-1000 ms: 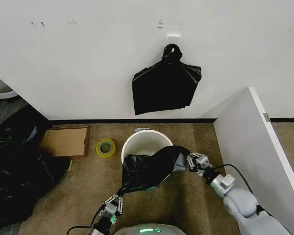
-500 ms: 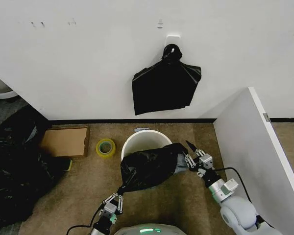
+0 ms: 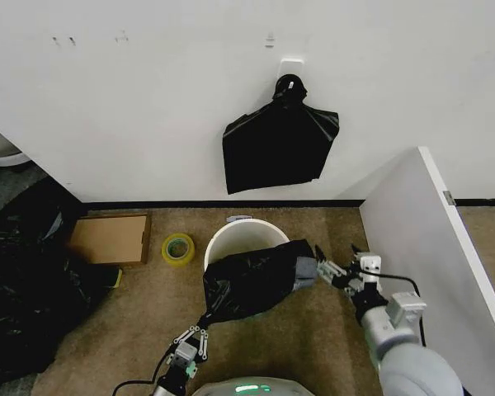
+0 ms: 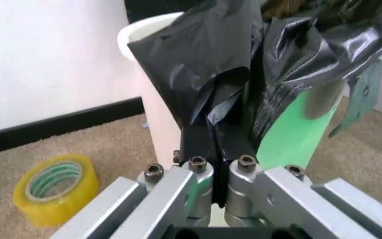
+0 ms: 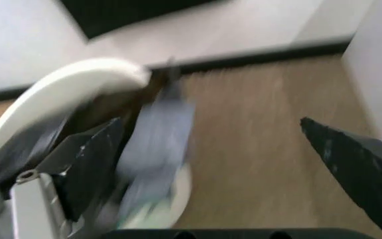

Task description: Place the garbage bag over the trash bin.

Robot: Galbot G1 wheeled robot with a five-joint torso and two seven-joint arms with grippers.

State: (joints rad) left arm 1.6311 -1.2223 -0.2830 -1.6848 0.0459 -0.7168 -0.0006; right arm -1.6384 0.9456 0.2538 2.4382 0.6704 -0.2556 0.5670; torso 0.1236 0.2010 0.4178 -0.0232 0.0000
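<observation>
Garbage bag (image 3: 256, 280) lay draped across the trash bin (image 3: 235, 237) rim, unfitted; left gripper (image 4: 218, 172) pinched its edge, right gripper (image 3: 337, 272) spread empty beside it.

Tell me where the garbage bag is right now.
In the head view the garbage bag drapes over the near side of the trash bin, pinched by the left end effector, with the open right end effector beside it.
</observation>
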